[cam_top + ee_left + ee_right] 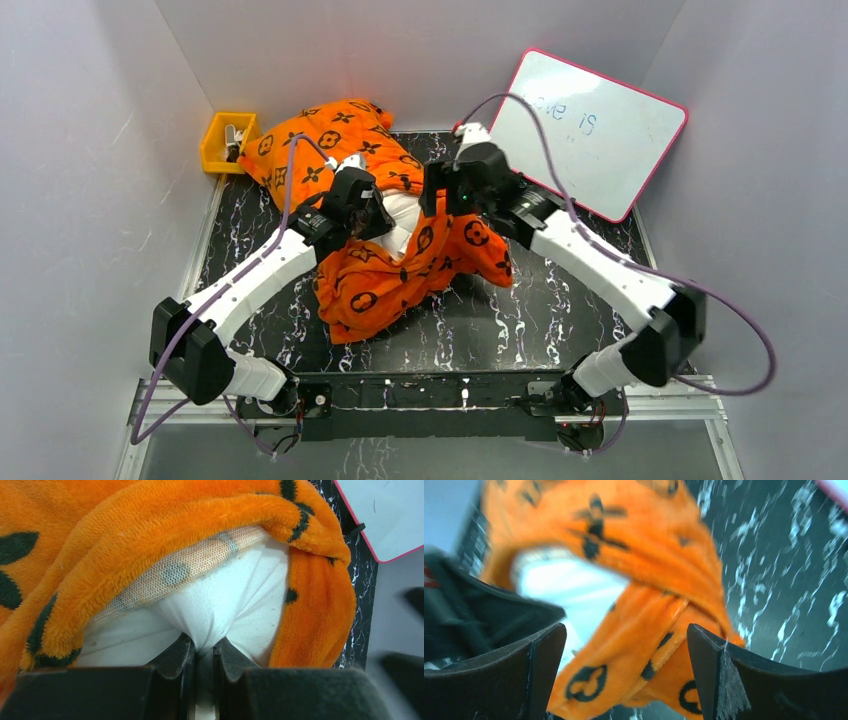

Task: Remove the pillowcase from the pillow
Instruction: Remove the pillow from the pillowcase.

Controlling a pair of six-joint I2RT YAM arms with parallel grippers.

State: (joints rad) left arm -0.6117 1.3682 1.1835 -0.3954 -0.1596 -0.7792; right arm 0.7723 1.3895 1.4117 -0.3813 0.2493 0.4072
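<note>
The left arm (250,275) and right arm (610,265) rise from the near edge of the desk (520,320) and lean in toward its middle, where the orange pillowcase (340,135) lies bunched, running from the far left corner down toward the centre. A patch of white pillow (405,215) shows in the pillowcase's opening, between the left gripper (375,215) and the right gripper (435,190). A yellow bin (225,140) sits at the far left corner, touching the cloth, and a pink-framed whiteboard (590,130) leans at the far right corner. From the left wrist, the left gripper (204,647) has its jaws pressed together on a pinch of the pillow (225,600), whose cloth is pulled into creases toward them; the pillowcase (150,525) is rolled back over the pillow, showing its pale knit lining. From the right wrist, blurred, the right gripper (625,630) has its jaws spread wide and grips nothing; a fold of the pillowcase (649,555) lies beyond the gap, with the pillow (564,582) showing to the left.
</note>
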